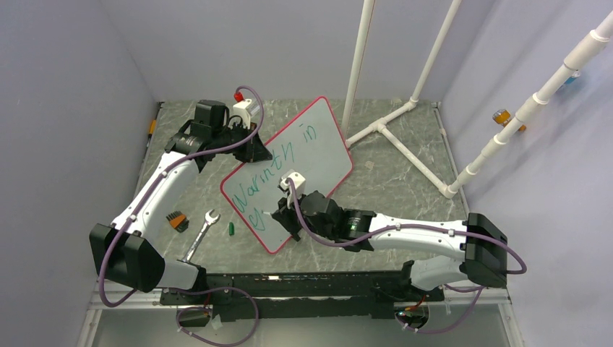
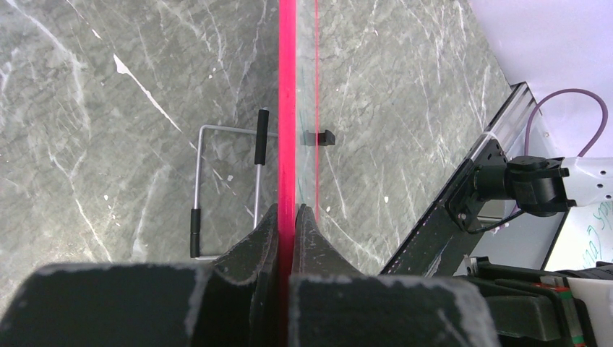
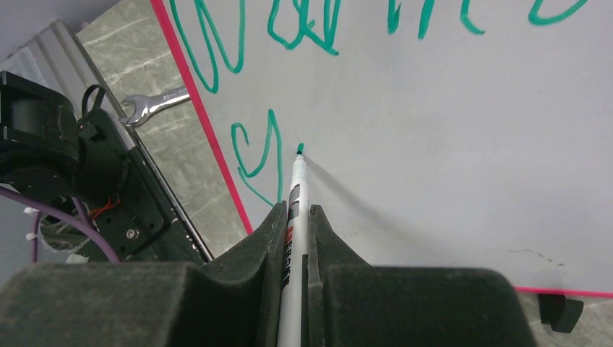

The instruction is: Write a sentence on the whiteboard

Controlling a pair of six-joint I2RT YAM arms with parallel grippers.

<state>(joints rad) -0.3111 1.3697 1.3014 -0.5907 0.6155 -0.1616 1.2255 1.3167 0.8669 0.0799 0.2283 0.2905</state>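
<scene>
The whiteboard (image 1: pixel 311 148), white with a thin red rim, lies slanted in the middle of the table. Green lettering of the sentence (image 1: pixel 271 170) reads "Warmth in" on one line, with a "y" (image 3: pixel 260 155) begun below it. My left gripper (image 2: pixel 288 211) is shut on the board's red rim (image 2: pixel 288 108) at its far left edge. My right gripper (image 3: pixel 295 210) is shut on a white marker (image 3: pixel 296 191) whose green tip (image 3: pixel 300 149) rests on the board just right of the "y". In the top view the right gripper (image 1: pixel 289 210) hovers over the board's near corner.
A silver wrench (image 1: pixel 202 231), a green marker cap (image 1: pixel 231 228) and a small black-and-orange object (image 1: pixel 177 220) lie left of the board. A wire stand (image 2: pixel 228 188) sits under the board's edge. White pipe frames (image 1: pixel 405 119) stand at the back right.
</scene>
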